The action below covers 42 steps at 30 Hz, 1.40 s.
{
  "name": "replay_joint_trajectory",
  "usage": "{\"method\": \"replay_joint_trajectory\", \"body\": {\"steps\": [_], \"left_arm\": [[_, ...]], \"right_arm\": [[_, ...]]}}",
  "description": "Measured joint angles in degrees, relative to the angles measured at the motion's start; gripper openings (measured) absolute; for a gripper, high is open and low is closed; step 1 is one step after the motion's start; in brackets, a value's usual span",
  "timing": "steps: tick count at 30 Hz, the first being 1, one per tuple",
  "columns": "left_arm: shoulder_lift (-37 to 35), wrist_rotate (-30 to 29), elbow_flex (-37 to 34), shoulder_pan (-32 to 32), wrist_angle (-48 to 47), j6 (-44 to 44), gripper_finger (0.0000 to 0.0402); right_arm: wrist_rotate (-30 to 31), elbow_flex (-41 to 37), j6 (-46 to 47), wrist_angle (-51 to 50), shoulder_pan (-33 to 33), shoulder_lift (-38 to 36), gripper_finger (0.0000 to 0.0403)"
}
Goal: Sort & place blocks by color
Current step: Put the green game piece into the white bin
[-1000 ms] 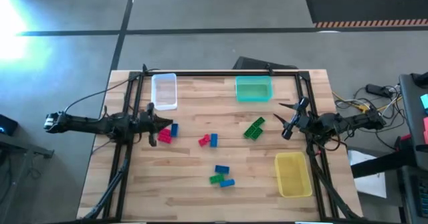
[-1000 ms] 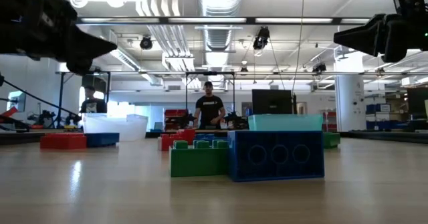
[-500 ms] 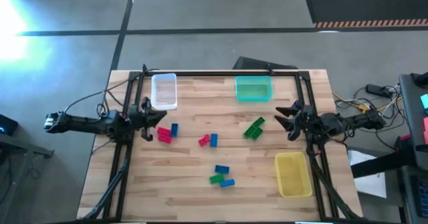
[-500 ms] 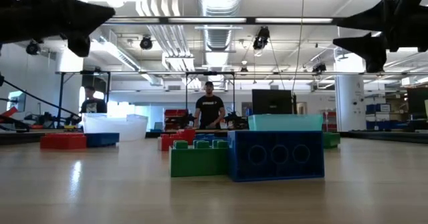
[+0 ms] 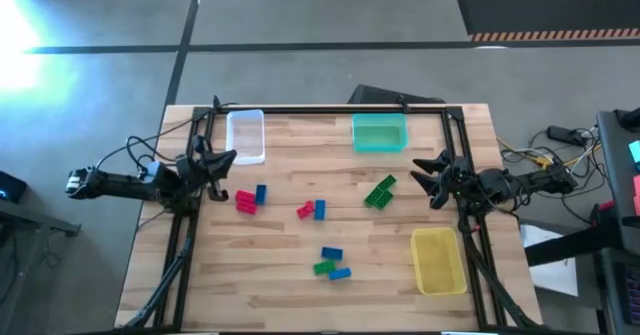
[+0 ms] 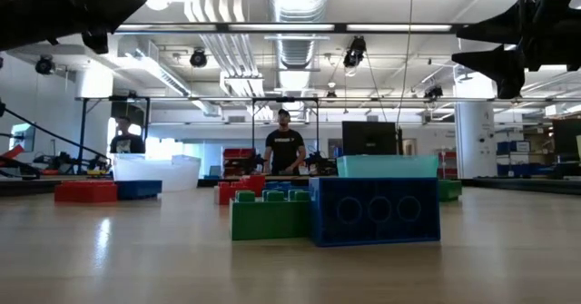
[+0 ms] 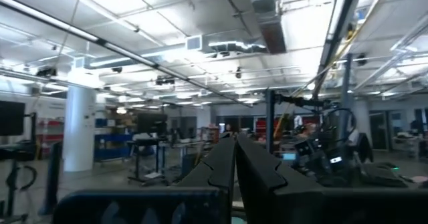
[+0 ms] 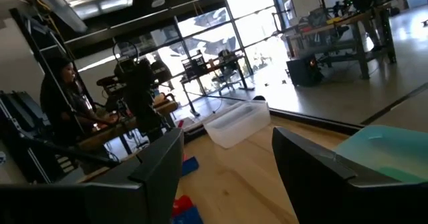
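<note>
Blocks all lie loose on the table (image 5: pixel 290 295), none in any bin, so by my reading the sorting has not begun in earnest. Nearest the front edge sits a cluster of two blue and one green block (image 5: pixel 331 262), with the yellow bin (image 5: pixel 438 260) to its right, seemingly bare. Farther in, a red and blue pair (image 5: pixel 311 210) lies mid-table, a red and blue pair at left (image 5: pixel 250 198) just beside the left arm, and a group of green blocks (image 5: pixel 380 191) toward the right arm. Left gripper (image 5: pixel 221 161) hovers above the table near the clear bin's front corner, fingers (image 7: pixel 221 167) pressed together and holding nothing. Right gripper (image 5: pixel 425 174) hangs over the right edge beside the green group, jaws half open, nothing between them. At the far edge stand the clear bin (image 5: pixel 245 135) and teal bin (image 5: pixel 380 132), no blocks visible inside. Every block remains to be picked and placed
</note>
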Motion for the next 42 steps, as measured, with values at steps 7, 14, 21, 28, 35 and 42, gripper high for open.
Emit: {"method": "replay_joint_trajectory", "body": {"steps": [7, 14, 21, 28, 35, 42], "left_arm": [[0.45, -2.99, 0.24, 0.0, 2.56, 9.16, 0.0], [0.24, -2.96, 0.06, 0.0, 7.32, 11.38, 0.0], [0.66, -2.89, 0.33, 0.0, 8.73, 11.42, 0.0], [0.66, -2.83, 0.33, 0.0, 18.2, 13.36, 0.0], [0.66, -2.83, 0.24, 0.0, 20.64, 13.23, 0.0], [0.72, -2.83, 0.18, 0.0, 20.65, 13.21, 0.0]], "right_arm": [[4.02, -0.01, -0.54, 6.31, 0.0, 0.26, 0.0219], [3.56, 0.11, -7.18, 13.44, 0.0, 3.74, 0.0219], [4.37, 7.14, -14.2, 11.99, 0.0, 11.71, 0.0219], [9.43, 21.66, -12.64, -9.73, 0.0, 20.94, 0.0219], [8.14, 33.72, -5.83, -30.04, -0.01, 28.78, 0.0219], [-1.81, 38.58, 0.59, -45.08, 0.0, 37.63, 0.0219]]}}
